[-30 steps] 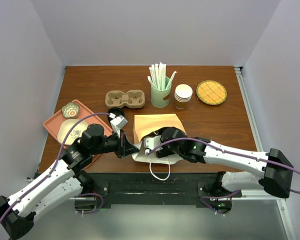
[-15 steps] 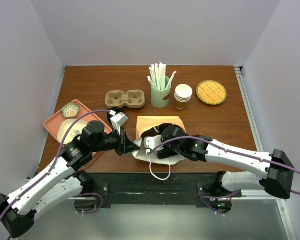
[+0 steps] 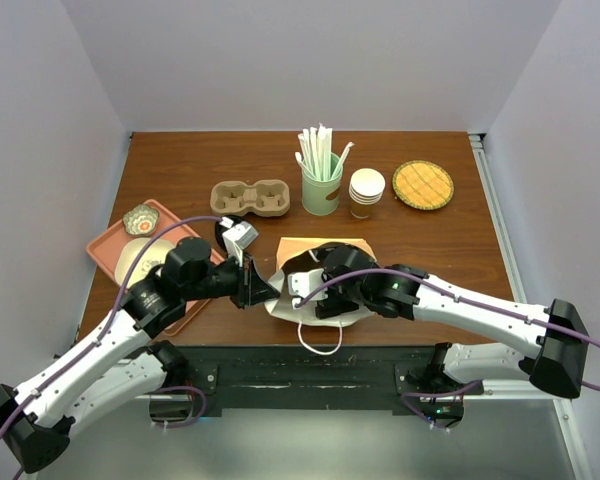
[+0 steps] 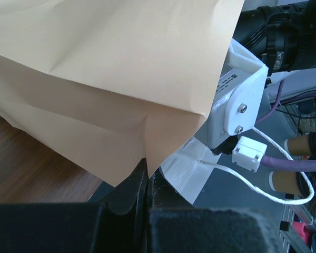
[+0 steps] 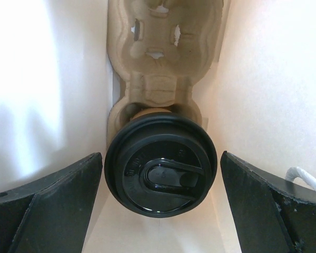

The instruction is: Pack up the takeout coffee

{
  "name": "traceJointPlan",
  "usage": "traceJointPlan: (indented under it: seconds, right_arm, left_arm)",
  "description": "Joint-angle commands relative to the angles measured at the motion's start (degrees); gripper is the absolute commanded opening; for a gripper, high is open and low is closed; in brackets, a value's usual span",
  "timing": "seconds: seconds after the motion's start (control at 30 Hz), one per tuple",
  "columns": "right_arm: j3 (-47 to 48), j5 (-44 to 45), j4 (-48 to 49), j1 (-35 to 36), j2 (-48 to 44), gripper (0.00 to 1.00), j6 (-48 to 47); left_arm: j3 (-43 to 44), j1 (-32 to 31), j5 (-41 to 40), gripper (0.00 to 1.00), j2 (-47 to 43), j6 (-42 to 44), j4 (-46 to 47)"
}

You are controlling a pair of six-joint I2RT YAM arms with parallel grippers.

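Only faint, unreadable embossing on the takeout coffee [image 5: 160,163], perhaps lettering.

Tan paper bag [image 4: 95,79], black-lidded takeout coffee [image 5: 160,164], beige pulp carrier [image 5: 159,58]

I see the takeout coffee [image 5: 160,171], black lid on its brownish cup, seated in a pulp carrier [image 5: 158,47] inside the paper bag [image 5: 258,79].
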Motion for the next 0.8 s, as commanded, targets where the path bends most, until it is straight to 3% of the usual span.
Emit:
traceJointPlan:
  seconds: [0.0,0.77]
  right_arm:
    - [3.49,-1.16,-1.4,-0.17,-1.43,0.99,0.93]
    - [6.48,-0.81,-5.97,-0.96,-2.57,0.97,3.22]
  left_arm:
    - [3.16,-0.22,0.42,0.0,0.89,0.7,0.91]
    - [7.38,-0.14,-0.2,0.02,4.5,-0.88,-0.94]
